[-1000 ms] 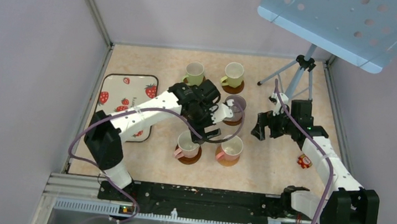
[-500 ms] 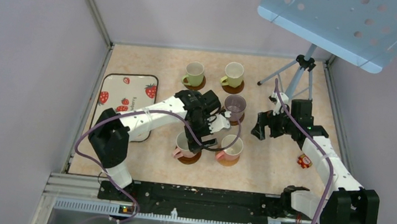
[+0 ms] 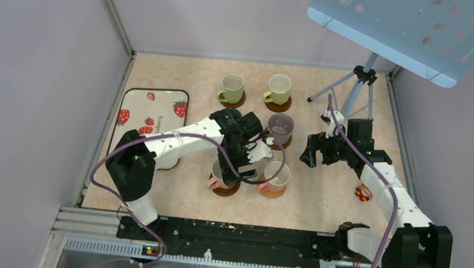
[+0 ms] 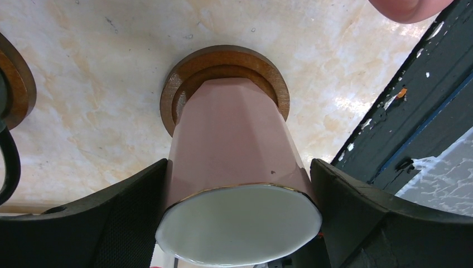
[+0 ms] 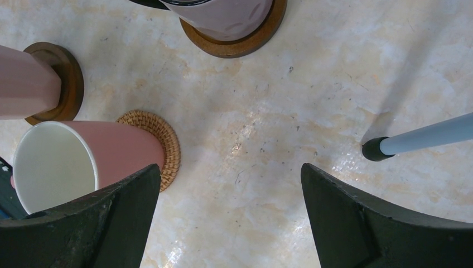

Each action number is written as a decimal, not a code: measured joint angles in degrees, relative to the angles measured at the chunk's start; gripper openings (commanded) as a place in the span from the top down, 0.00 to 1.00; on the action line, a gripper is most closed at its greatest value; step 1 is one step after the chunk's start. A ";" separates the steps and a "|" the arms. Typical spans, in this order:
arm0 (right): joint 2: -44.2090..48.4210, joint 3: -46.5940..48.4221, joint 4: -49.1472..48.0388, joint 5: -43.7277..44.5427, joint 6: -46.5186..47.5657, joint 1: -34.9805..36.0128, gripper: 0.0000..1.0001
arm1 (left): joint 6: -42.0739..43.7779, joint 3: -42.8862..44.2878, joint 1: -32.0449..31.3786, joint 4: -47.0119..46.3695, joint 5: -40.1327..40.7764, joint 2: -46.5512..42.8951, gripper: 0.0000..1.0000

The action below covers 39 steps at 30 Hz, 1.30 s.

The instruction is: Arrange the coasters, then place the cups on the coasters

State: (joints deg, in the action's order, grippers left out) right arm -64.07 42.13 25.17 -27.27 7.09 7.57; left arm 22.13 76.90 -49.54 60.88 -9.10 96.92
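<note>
Left gripper (image 4: 237, 173): your jaws stand fully spread, one black finger on each side of a pink cup (image 4: 234, 134). Nothing is clamped, and you cannot tell whether the pads brush its wall.
Pink cup: it sits upright on a dark brown coaster (image 4: 223, 58), at the near left of the group on the table (image 4: 83, 111).
Cup shape: flat faceted walls, a thin rim and a pale glossy inside. It seems narrower toward the foot.
Cup handling: it looks like glazed ceramic, so judge it stiff, smooth, probably slippery and easy to chip, yet light enough for one gripper.
Where to hold: across two opposite facets, just below the rim. The handle is not visible from your wrist.
Coaster: a thin, rigid, wooden-looking round disc with a stepped ring on top, wider than the cup's foot.
Right gripper (image 5: 230, 173): wide open and empty, above bare table.
Second pink cup (image 5: 117, 148): upright on the tan woven coaster (image 5: 162, 139), which has a rough basket-weave texture, just beside your right gripper's left finger.
Mauve cup (image 5: 223, 17): on another dark disc, farther out.
Light green cups (image 3: 231, 87): two in the far row, each on a dark disc.
Table surface: pale, marbled, slightly shiny.
</note>
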 measured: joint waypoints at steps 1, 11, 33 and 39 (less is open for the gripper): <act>-0.15 0.00 0.02 0.00 0.00 0.00 0.05 | 0.02 -0.09 -0.02 0.17 0.07 0.00 0.01; -0.33 0.00 0.17 0.00 0.00 0.00 0.05 | -0.04 -0.09 -0.07 1.27 1.07 -0.02 0.10; -0.33 0.00 0.17 -0.02 0.00 0.00 0.05 | 0.09 -0.09 -0.13 3.72 2.71 -0.42 0.09; -0.33 0.00 0.17 -0.02 0.00 0.00 0.05 | 0.02 -0.09 -0.13 3.76 2.38 -0.55 0.01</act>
State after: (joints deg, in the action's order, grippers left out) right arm -64.40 42.13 25.34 -27.29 7.09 7.57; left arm 22.15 76.82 -49.67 64.64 -6.72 96.38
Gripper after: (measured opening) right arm 0.948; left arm 0.983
